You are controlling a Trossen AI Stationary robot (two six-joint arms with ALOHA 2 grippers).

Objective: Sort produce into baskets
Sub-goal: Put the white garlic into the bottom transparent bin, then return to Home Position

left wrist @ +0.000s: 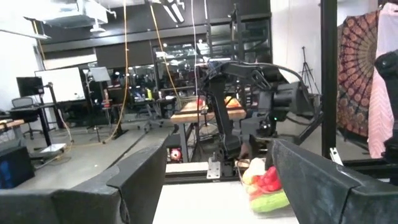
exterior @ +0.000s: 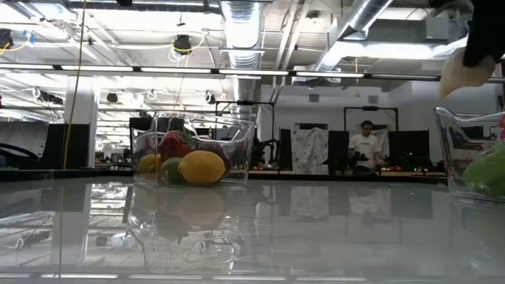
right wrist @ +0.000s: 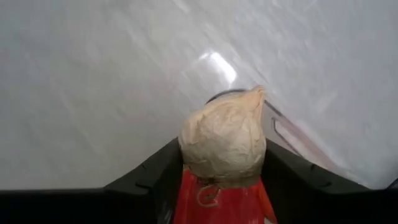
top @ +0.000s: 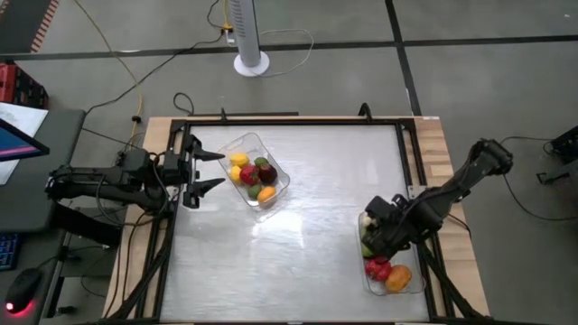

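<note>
- My right gripper [right wrist: 222, 180] sits over the far end of the right basket [top: 413, 287], at the table's right edge. Between its fingers there is a pale, papery, garlic-like bulb [right wrist: 222, 144], fingers pressed on both sides.
- A red piece [right wrist: 219, 200] shows just beneath the bulb in the wrist view; I cannot tell what it is.
- The right basket holds a red piece [top: 377, 267], an orange piece [top: 397, 277] at its near end, and green produce [exterior: 488, 173] partly hidden under my arm.
- My left gripper [top: 214, 170] hovers at the table's far left, fingers spread wide, nothing between them, tips pointing at the left basket [top: 256, 144].
- The left basket, far left of centre, contains yellow [top: 238, 161], red [top: 248, 175], dark purple [top: 267, 174] and orange [top: 266, 192] pieces.
- In the low view an orange piece lies against the left basket's near wall.
</note>
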